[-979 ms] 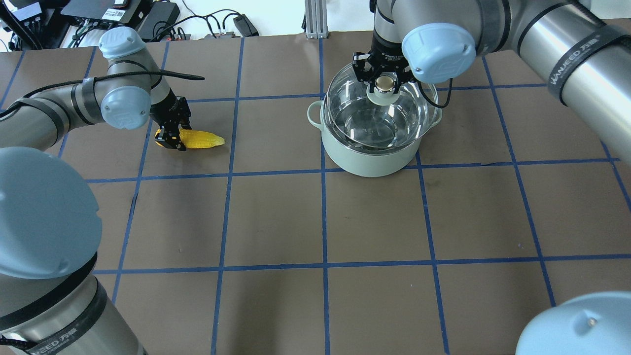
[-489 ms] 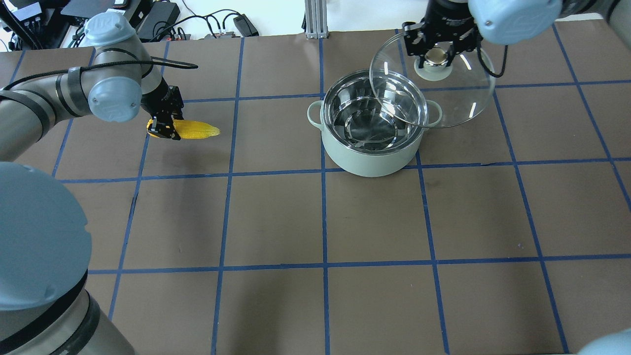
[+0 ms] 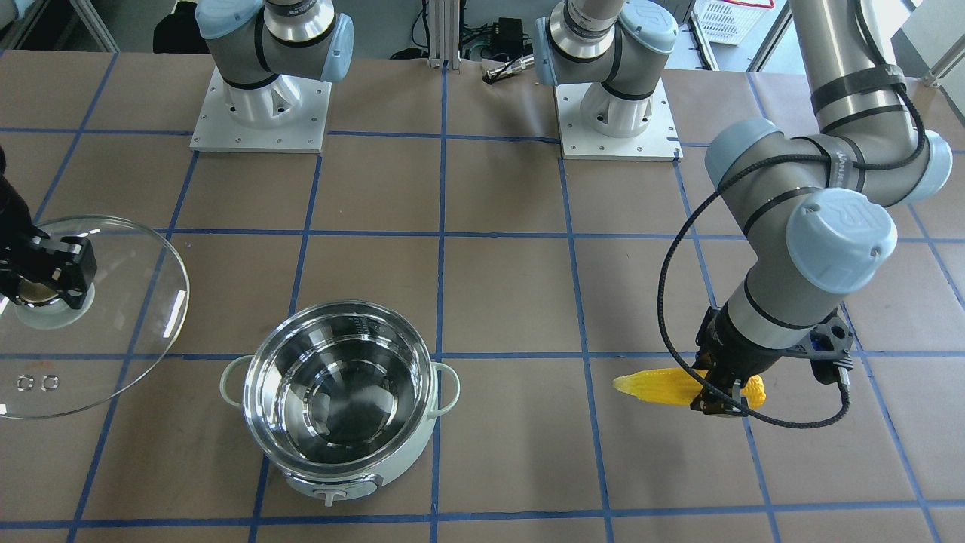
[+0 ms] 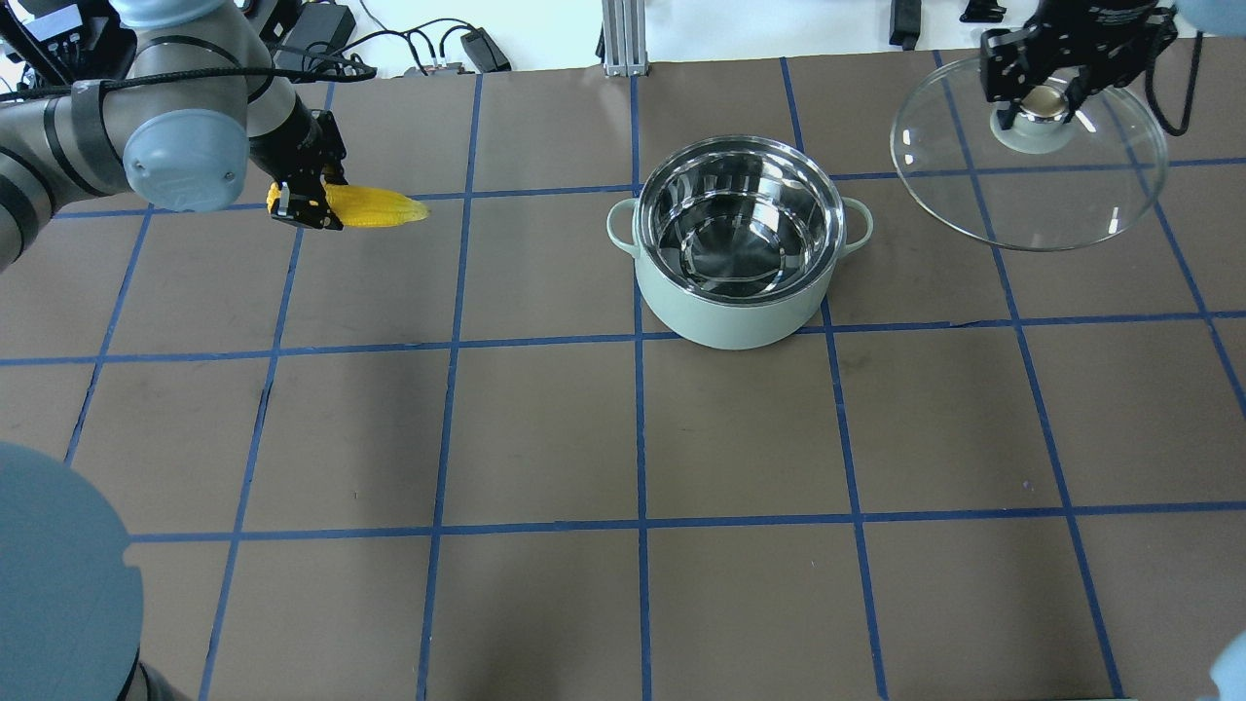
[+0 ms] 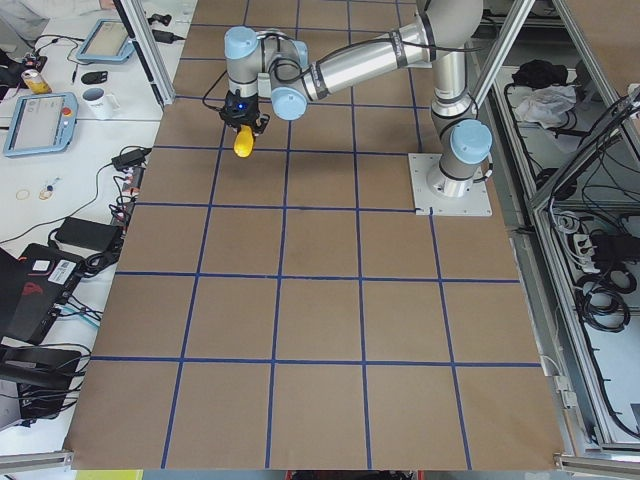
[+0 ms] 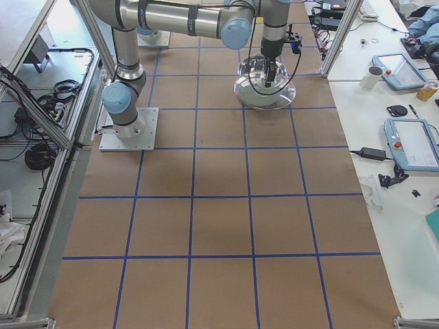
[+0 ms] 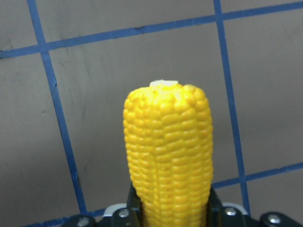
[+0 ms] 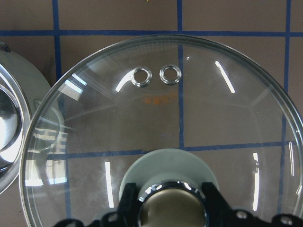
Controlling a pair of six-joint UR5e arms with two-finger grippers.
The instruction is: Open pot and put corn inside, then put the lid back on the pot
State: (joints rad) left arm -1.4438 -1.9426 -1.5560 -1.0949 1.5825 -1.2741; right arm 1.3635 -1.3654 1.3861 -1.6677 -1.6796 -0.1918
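L arm [image 4: 175, 156] elbow bent, wrist down | L gripper [image 4: 304, 200] clamped on corn [image 4: 375, 207] butt, cob horiz, 9 o'clock of pot [image 4: 730, 312] | R gripper [image 4: 1042, 97] pinching lid [image 4: 1032, 195] knob, 2 o'clock of pot | pot uncovered

pot [image 4: 735, 312] mouth open, unobstructed

On my front-facing feed the lid [image 3: 128, 324] runs off the left edge, and the right gripper [image 3: 34, 294] on its knob [image 8: 171, 208] is partly cut there too. My right wrist feed crops that knob at the bottom and gives me only a sliver of the pot [image 8: 5, 118]. From overhead the left gripper [image 4: 304, 206] covers the thick end of the corn [image 4: 375, 207]; my left wrist feed crops it at the bottom. In the left side view the left grip is small but readable, as is the right grip in the right side view.
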